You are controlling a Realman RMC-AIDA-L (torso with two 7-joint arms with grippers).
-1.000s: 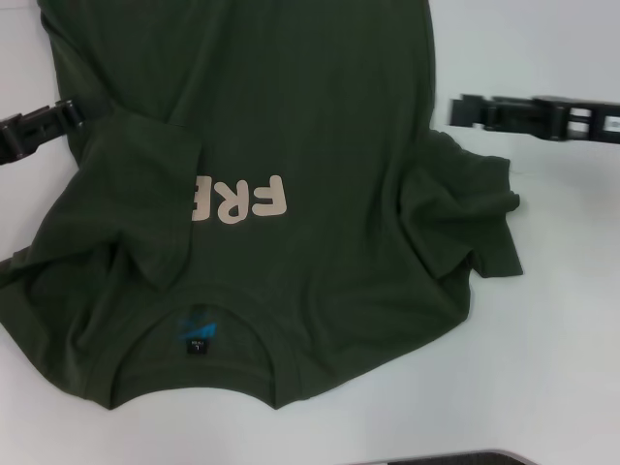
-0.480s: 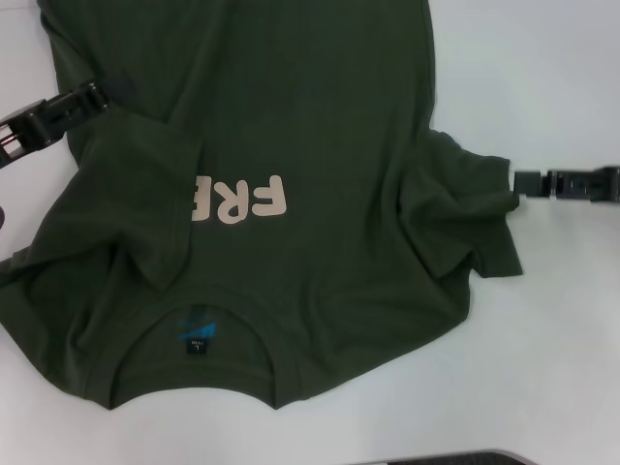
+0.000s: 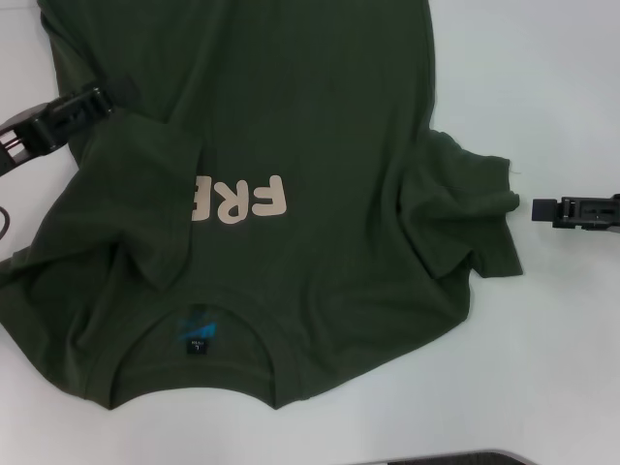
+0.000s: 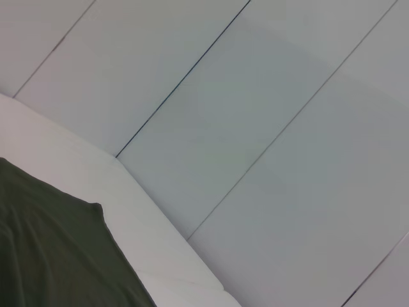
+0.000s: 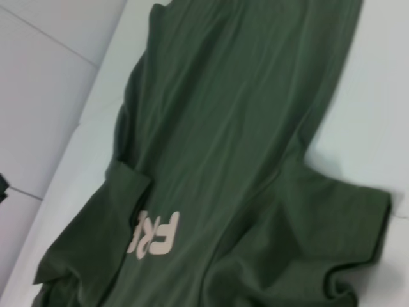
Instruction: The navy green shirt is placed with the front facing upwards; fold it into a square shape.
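Right gripper [image 3: 539, 207] has dropped from up beside the shirt's body to the level of the right sleeve [image 3: 465, 208] within the last second; half a second ago its tip was touching the sleeve edge, now it sits just off it over bare table [image 3: 542, 329], nothing in it. Can't tell whether its fingers are spread or closed, since only the black tip shows at the frame edge. Left gripper [image 3: 92, 100] has tilted and moved slightly inward, now sitting at the shirt's left edge above the folded-in left sleeve [image 3: 145, 199]; whether it pinches cloth or just rests on it, I can't tell. The shirt [image 3: 291, 126] lies front up on the white table, collar [image 3: 199, 334] nearest the robot, print [image 3: 237, 200] half covered by the left sleeve. The cloth hasn't shifted. My read: left side is folded in, right sleeve is still bunched and hanging out, so the right touch either missed or was a release; that sleeve is likely next. Hidden: hem runs off the top of the head view, last letters of the print are under the sleeve, and the left wrist view shows only a corner of shirt plus wall panels.
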